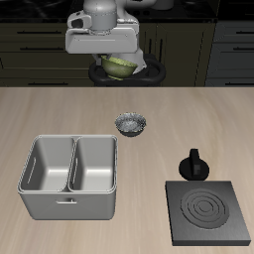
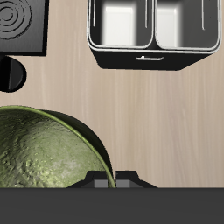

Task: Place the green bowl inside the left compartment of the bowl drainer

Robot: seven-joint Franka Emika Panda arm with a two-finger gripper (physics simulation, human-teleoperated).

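Observation:
The olive-green bowl [image 1: 118, 67] hangs high above the back of the table, and my gripper [image 1: 116, 60] is shut on its rim. Its speckled yellowish inside [image 2: 39, 166] fills much of the wrist view. The light-grey bowl drainer [image 1: 71, 201] stands on the table nearer the front edge, well below and apart from the bowl. Both wells are empty. The left compartment [image 1: 47, 167] is the well farther from the black plate; the wrist view shows it too [image 2: 185, 22], beside the drainer's middle wall [image 2: 150, 22].
A grey-and-white patterned bowl [image 1: 130, 124] sits between the drainer and my gripper's spot. A flat black square plate with rings [image 1: 208, 211] lies near the front edge, with a black knobbed object [image 1: 194, 165] just behind it.

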